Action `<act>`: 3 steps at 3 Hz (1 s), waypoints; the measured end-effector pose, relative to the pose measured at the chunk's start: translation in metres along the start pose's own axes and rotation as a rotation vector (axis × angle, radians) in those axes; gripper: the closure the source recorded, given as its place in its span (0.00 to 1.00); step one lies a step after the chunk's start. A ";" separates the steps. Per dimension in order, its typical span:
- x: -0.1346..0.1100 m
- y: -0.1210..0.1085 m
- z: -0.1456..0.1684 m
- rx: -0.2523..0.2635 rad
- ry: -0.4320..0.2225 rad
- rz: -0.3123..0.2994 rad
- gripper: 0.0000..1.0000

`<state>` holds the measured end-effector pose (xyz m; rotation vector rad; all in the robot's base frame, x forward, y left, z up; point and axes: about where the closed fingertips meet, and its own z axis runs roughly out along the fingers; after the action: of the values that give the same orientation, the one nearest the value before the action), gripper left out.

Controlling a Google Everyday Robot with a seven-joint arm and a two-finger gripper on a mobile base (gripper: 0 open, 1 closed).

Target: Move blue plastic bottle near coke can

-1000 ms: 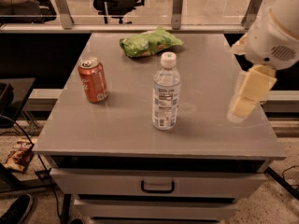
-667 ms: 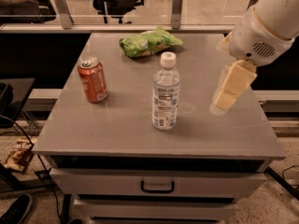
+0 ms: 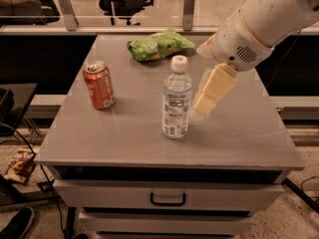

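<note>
**Pre-grasp check: gripper beside bottle, nothing held**

The grey drawer table (image 3: 249, 133) is carrying three items. The white robot arm (image 3: 264, 19) is reaching in from the far right. A crumpled green snack bag (image 3: 157, 45) is lying towards the far edge. The clear, bluish plastic bottle (image 3: 176, 101) with a white cap is standing upright near the table's middle. It is well apart from the short red-orange coke can (image 3: 99, 85), which is standing to its left. The cream-coloured gripper (image 3: 204, 106) is hanging just right of the bottle at label height, holding nothing; how far open it is cannot be told.

Judgement: the grasp is not yet made. It calls for closing squarely on the labelled body to avoid tipping, then setting the bottle down beside the can without knocking it.
</note>
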<state>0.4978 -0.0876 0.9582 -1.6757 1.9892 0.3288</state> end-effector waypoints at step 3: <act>-0.016 0.007 0.044 -0.077 -0.069 -0.018 0.49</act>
<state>0.5028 -0.0505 0.9289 -1.7051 1.9317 0.4563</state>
